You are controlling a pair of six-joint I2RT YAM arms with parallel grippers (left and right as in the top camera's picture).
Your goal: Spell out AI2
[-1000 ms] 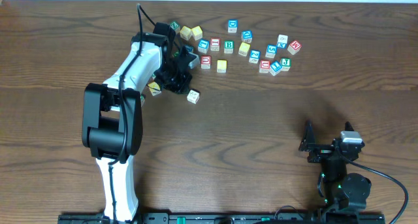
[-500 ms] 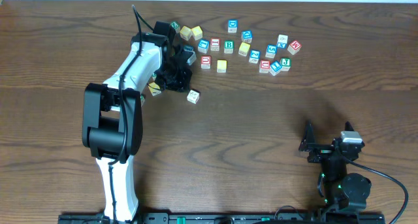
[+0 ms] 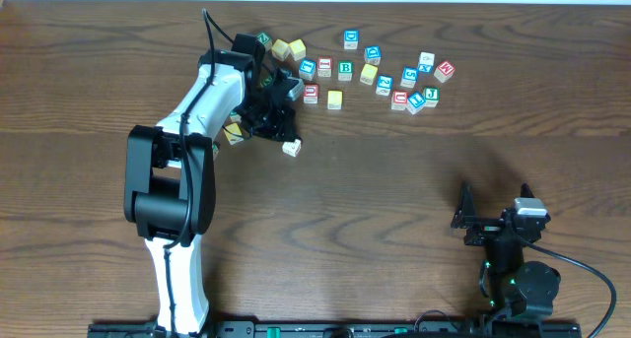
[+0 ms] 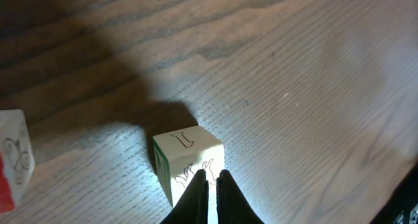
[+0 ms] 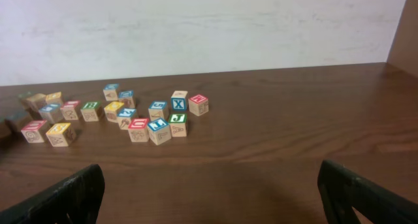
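A loose white-faced cube (image 3: 291, 148) lies in front of the scattered letter cubes (image 3: 375, 77). In the left wrist view this cube (image 4: 189, 160) shows a green side and thin outline drawings; I cannot read a clear letter on it. My left gripper (image 3: 285, 135) is shut, and its tips (image 4: 212, 183) rest against the cube's near top face with nothing between them. My right gripper (image 3: 465, 212) stands open and empty at the near right (image 5: 215, 198). From here I cannot pick out the A, I and 2 cubes among the red-framed and blue-framed ones.
Several lettered cubes form a band along the back of the table (image 5: 157, 113). A yellow-edged cube (image 4: 10, 162) sits left of the left gripper, beside the arm (image 3: 234, 133). The left arm (image 3: 192, 121) stretches from the near left toward the cubes.
The left gripper has moved only slightly at the loose white cube, which has shifted slightly toward the front. The right arm has not moved.
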